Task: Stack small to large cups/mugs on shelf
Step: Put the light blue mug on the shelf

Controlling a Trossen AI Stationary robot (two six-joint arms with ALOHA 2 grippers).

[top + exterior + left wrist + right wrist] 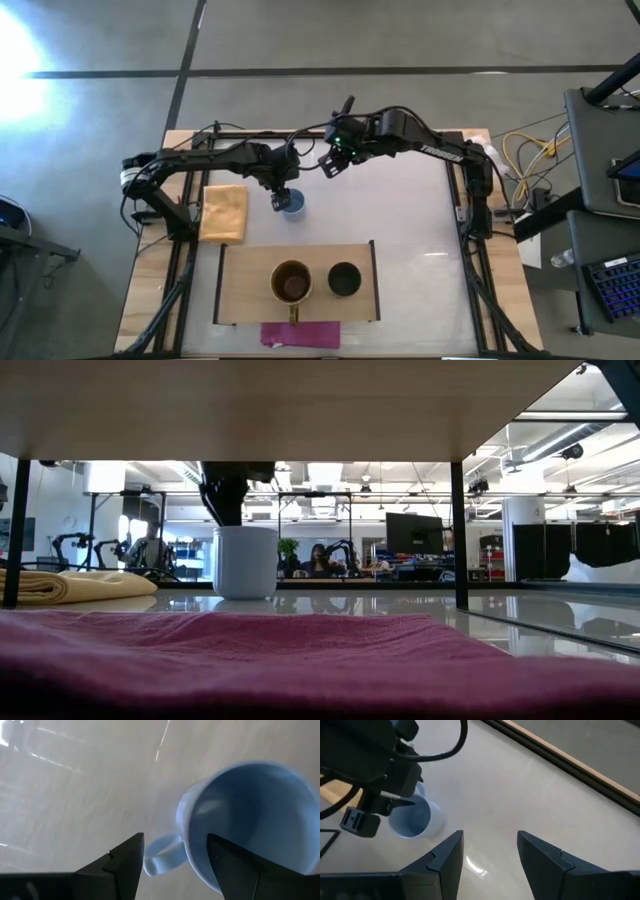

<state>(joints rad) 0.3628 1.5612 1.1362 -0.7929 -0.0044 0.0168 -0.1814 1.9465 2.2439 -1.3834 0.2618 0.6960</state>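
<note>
So the pale blue mug (294,206) was sitting upright on the white surface (400,230), a little way behind the shelf (245,290) and just beside the folded yellow cloth (224,212). It was the only one not on the board yet. The brown mug (291,283) and the black cup (344,279) were already up there side by side, handle of the brown one pointing at the magenta strip (300,333) along the front edge.

The left claw (175,852) was right over the blue mug, fingers spread with nothing in them. From its wrist camera one finger (235,865) looked to be in line with the mug's rim and the other (120,865) out by the handle (162,857), so it seemed set to pinch the wall next to the handle. I couldn't tell if it was touching yet.

The right claw (489,852) hung close by over bare surface, partly open and empty.

What worried me: that grip is off-centre, so closing could nudge or tip the mug instead of catching it. A thin glossy rim can slip too. And those two arms were pretty near each other, so a lift toward the shelf could clip the right one, or bump the mugs already there.
</note>
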